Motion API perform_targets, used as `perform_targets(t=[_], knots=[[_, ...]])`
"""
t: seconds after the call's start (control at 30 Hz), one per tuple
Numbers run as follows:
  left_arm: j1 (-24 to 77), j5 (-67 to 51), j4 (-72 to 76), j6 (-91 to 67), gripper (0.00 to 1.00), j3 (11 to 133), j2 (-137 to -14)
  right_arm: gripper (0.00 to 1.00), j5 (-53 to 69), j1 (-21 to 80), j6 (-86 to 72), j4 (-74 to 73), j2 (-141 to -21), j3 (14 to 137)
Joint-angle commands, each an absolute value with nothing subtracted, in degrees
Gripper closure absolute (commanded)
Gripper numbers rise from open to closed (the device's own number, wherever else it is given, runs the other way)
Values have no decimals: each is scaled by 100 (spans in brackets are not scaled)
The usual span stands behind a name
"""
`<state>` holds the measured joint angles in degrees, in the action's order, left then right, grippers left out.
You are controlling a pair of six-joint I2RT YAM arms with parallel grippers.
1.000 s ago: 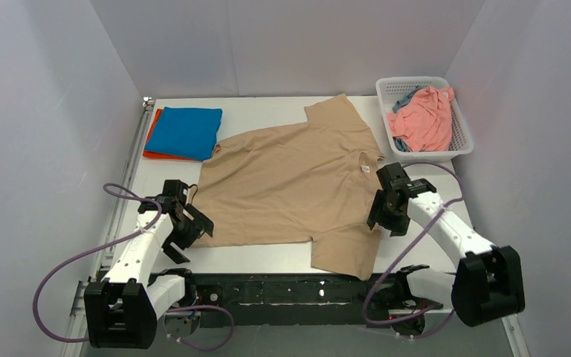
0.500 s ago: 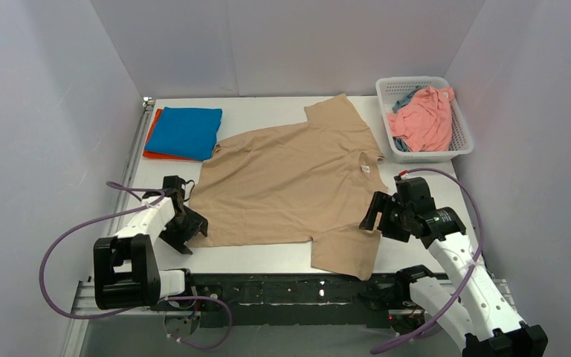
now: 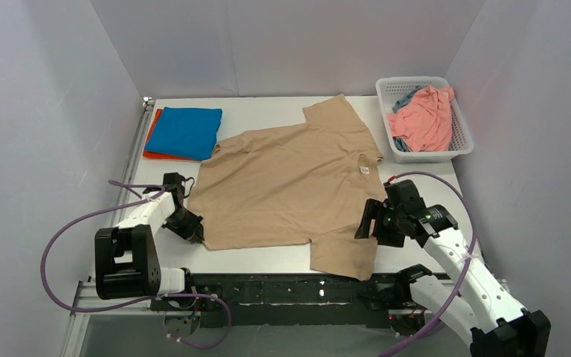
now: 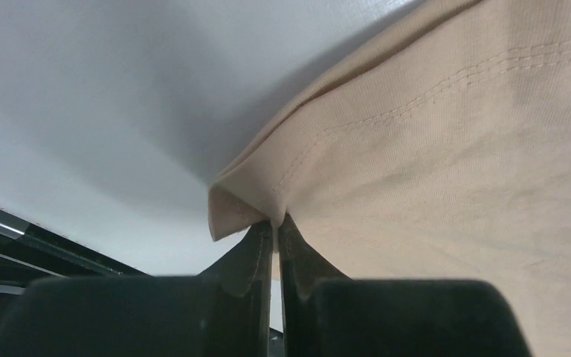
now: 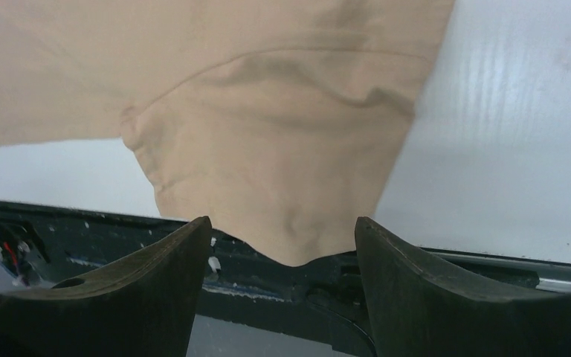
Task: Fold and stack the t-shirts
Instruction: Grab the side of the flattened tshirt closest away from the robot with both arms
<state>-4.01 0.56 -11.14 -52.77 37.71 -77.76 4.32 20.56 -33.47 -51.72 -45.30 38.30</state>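
Note:
A beige-tan t-shirt (image 3: 290, 186) lies spread flat on the white table (image 3: 268, 258), its near sleeve (image 5: 282, 163) hanging over the front edge. My left gripper (image 3: 195, 227) is shut on the shirt's near-left hem corner (image 4: 245, 201), and the cloth is pinched between the fingertips of this gripper (image 4: 276, 222). My right gripper (image 3: 366, 220) stands open beside the near sleeve, and in the right wrist view the sleeve's edge shows beyond the spread fingers of this gripper (image 5: 282, 227), with nothing gripped. A bright blue folded shirt (image 3: 184, 132) lies on an orange-red one (image 3: 151, 145) at the back left.
A white mesh basket (image 3: 416, 80) stands at the back right with a salmon pink shirt (image 3: 424, 119) and a grey-blue one (image 3: 404, 99) in it. The black front rail (image 3: 282, 290) runs along the table's near edge.
My left gripper has closed on the hem corner of the beige shirt. The right arm has swung toward the near edge, and its open gripper has moved from the collar to the near sleeve.

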Motion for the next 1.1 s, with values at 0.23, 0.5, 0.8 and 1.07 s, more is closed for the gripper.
perform_targets(t=[0.23, 0.5, 0.8, 1.07], knots=[[-380, 322, -1409, -5323, 100, 3501, -8200, 24, -373, 4966, -4902, -5575, -5512, 4167], [-386, 317, -1647, -5294, 100, 3535, -8057, 30, -414, 5449, -5226, -4938, -6481, 3799], [-382, 320, -1682, -5263, 100, 3508, -7934, 38, -937, 5287, -5680, -4755, -7130, 3597], [-385, 230, -1664, -5378, 100, 3483, -7822, 67, -1080, 5181, -5378, -4806, -7556, 3790]])
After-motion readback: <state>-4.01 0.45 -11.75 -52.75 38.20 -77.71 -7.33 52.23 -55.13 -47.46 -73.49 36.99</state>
